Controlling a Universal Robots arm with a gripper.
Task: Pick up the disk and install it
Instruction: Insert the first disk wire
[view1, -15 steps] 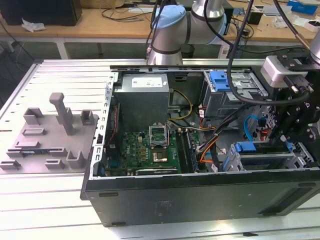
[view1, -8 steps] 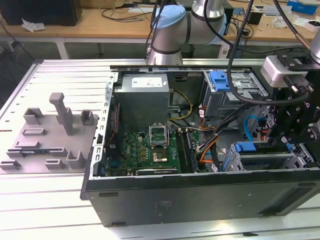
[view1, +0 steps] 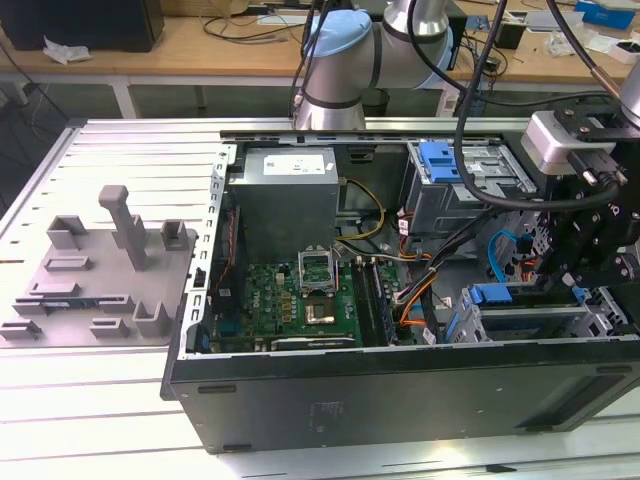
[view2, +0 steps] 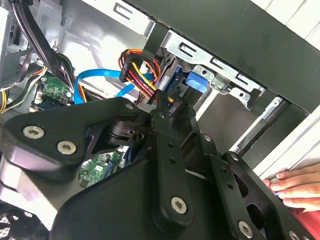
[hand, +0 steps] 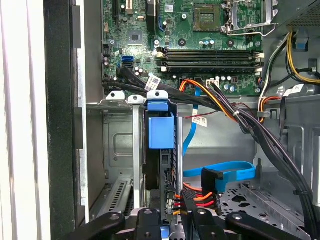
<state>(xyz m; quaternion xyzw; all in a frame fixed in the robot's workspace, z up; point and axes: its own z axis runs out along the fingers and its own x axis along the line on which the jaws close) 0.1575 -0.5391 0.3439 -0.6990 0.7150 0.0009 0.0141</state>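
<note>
Here, one gripper (view1: 585, 262) hangs over one blue-framed disk (hand: 161, 131) in its bay; finger state unclear.

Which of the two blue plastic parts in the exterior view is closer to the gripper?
The lower blue part, beside the gripper at the case's front bay. The other blue part sits on the drive cage nearer the arm's base, apart from the gripper.

disk (hand: 161, 131) mostly hidden in bay, gripper (hand: 170, 225) fingertips perhaps cropped
</note>
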